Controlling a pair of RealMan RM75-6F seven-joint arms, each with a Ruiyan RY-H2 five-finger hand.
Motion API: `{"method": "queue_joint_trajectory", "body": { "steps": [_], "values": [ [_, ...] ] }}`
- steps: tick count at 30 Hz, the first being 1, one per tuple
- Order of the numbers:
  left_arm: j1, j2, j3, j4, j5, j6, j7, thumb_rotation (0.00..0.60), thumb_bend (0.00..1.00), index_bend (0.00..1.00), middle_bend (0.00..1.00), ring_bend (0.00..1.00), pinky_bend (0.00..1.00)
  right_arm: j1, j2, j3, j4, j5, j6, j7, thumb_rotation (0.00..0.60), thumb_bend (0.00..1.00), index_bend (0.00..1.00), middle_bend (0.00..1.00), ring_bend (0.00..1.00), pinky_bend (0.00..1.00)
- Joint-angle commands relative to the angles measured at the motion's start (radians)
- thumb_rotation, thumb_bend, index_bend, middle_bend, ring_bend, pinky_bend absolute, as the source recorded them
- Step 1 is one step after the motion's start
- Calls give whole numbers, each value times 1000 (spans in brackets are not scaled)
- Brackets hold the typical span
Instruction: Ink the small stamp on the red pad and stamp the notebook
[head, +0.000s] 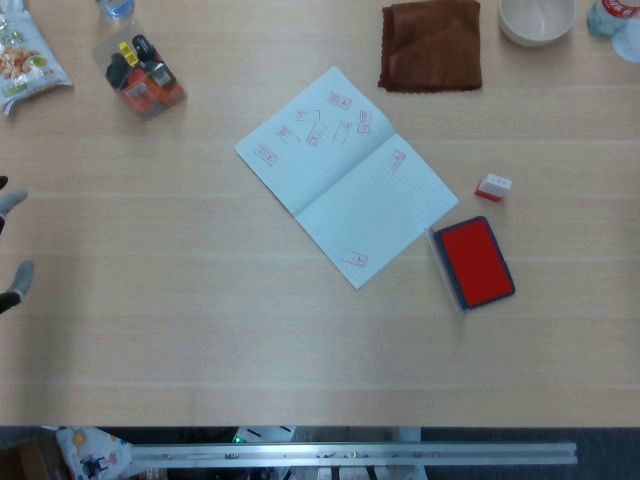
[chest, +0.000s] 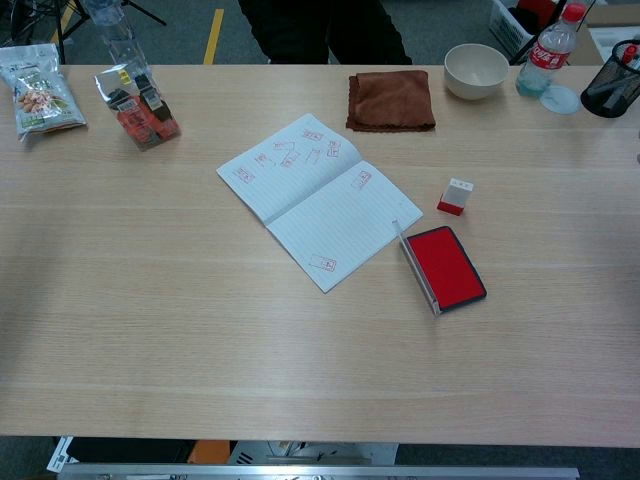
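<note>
An open notebook (head: 345, 185) (chest: 318, 198) lies at an angle mid-table, with several red stamp marks on its pages. The small white-and-red stamp (head: 493, 186) (chest: 456, 196) stands on the table to its right. Just in front of the stamp sits the red ink pad (head: 474, 261) (chest: 445, 267), lid open at its left side. Only fingertips of my left hand (head: 10, 201) show, at the left edge of the head view; they are spread, hold nothing and are far from the stamp. My right hand appears in neither view.
A brown cloth (head: 431, 45) and a white bowl (head: 537, 18) lie at the back right, with a bottle (chest: 548, 50) and a black pen holder (chest: 610, 90) beyond. A snack bag (head: 25, 55) and a clear packet (head: 140, 70) sit back left. A person (chest: 320, 25) stands behind the table.
</note>
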Motion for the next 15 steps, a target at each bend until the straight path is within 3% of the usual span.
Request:
{"method": "queue_joint_trajectory", "body": {
  "steps": [1, 5, 15],
  "values": [
    [-1, 0, 1, 1, 2, -1, -3, 600, 291, 176, 129, 115, 51, 36, -44, 21, -4, 52, -31, -47, 600, 244, 555, 432, 293, 312],
    [1, 1, 3, 4, 7, 2, -9, 600, 291, 176, 129, 115, 51, 72, -96, 36, 9, 104, -54, -94, 600, 182, 555, 432, 293, 311],
    [9, 2, 13, 14, 14, 7, -22, 600, 291, 176, 129, 115, 51, 153, -202, 41, 72, 190, -105, -203, 600, 186, 555, 432, 303, 311]
  ]
}}
